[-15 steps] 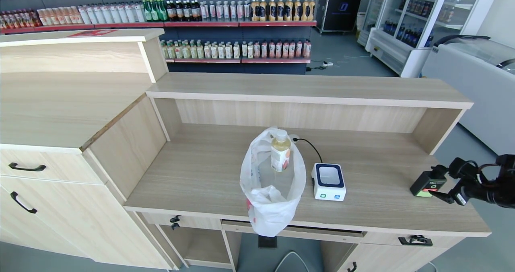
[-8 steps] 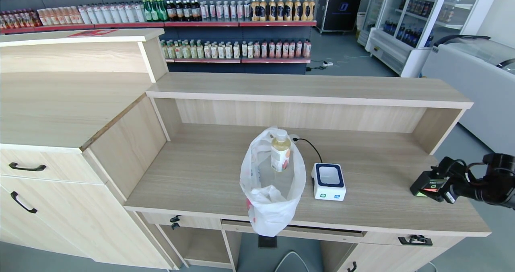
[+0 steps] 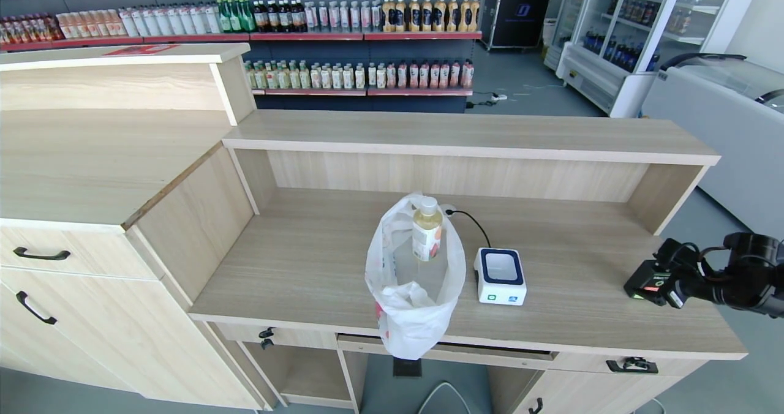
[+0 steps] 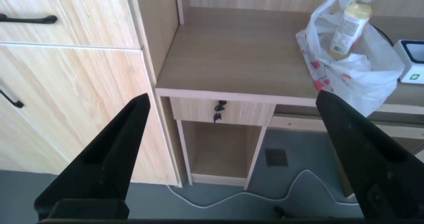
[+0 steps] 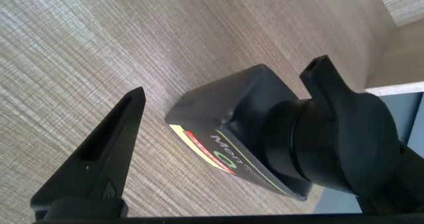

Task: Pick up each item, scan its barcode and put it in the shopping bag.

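We count one of each thing on the pale wooden counter [image 3: 569,261]. One small black box [image 3: 640,282] lies near the counter's right end. Its label has a red and green stripe, a green ring and white lettering.

The right gripper [image 3: 658,276] sits at this box. Its fingers are apart, one on each side, and one finger [image 5: 99,164] is clear of the box.

One white plastic shopping bag [image 3: 411,291] with red print stands at the front edge, mouth open. One bottle of pale yellow drink [image 3: 427,230] with a white cap stands upright inside it. The print on the bottle's label is too small for us to read.

One white scanner with a dark blue window frame [image 3: 500,274] sits just right of the bag. It carries a green square, a blue square and a black cable [image 3: 474,221].

The left gripper [image 4: 232,98] hangs spread wide, off the counter's front left.
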Robot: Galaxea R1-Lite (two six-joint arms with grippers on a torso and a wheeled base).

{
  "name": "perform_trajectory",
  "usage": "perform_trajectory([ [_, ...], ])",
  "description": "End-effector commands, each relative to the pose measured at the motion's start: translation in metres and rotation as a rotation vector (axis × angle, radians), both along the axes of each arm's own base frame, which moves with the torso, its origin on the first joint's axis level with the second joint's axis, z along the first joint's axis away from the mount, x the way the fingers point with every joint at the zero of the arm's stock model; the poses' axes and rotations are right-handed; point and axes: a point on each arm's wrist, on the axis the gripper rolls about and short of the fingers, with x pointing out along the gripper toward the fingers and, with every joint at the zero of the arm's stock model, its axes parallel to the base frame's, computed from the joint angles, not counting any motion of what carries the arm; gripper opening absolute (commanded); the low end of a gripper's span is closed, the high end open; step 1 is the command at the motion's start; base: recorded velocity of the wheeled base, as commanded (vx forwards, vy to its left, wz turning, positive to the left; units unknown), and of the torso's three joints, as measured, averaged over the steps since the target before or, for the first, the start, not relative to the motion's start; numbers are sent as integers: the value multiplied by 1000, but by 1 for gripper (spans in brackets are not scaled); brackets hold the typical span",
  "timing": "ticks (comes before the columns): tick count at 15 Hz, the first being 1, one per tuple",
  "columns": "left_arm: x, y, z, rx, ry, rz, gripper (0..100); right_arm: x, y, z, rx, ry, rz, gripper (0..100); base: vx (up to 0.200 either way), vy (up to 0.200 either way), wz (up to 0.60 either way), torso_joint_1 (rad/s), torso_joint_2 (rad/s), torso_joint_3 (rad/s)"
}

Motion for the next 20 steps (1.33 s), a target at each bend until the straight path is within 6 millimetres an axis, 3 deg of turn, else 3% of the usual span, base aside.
perform_trajectory([
  [1,0,0,0,0,0,0,100,0,0,-1,1,2,1,0,0,0,0,0,0,0],
  [7,0,0,0,0,0,0,100,-2,2,2,-5,-6,3,0,0,0,0,0,0,0],
  [8,0,0,0,0,0,0,100,-2,2,15,-34,-52,4,0,0,0,0,0,0,0],
  [10,0,0,0,0,0,0,100,-9,9,57,-99,-164,12,0,0,0,0,0,0,0],
  [12,0,0,0,0,0,0,100,-42,25,122,-167,-270,9,0,0,0,0,0,0,0],
  [14,0,0,0,0,0,0,100,-94,40,158,-266,-385,25,0,0,0,0,0,0,0],
  [16,0,0,0,0,0,0,100,-144,62,174,-379,-510,139,0,0,0,0,0,0,0],
  [18,0,0,0,0,0,0,100,-165,85,196,-557,-693,433,0,0,0,0,0,0,0],
  [20,0,0,0,0,0,0,100,-163,125,210,-788,-884,673,0,0,0,0,0,0,0],
])
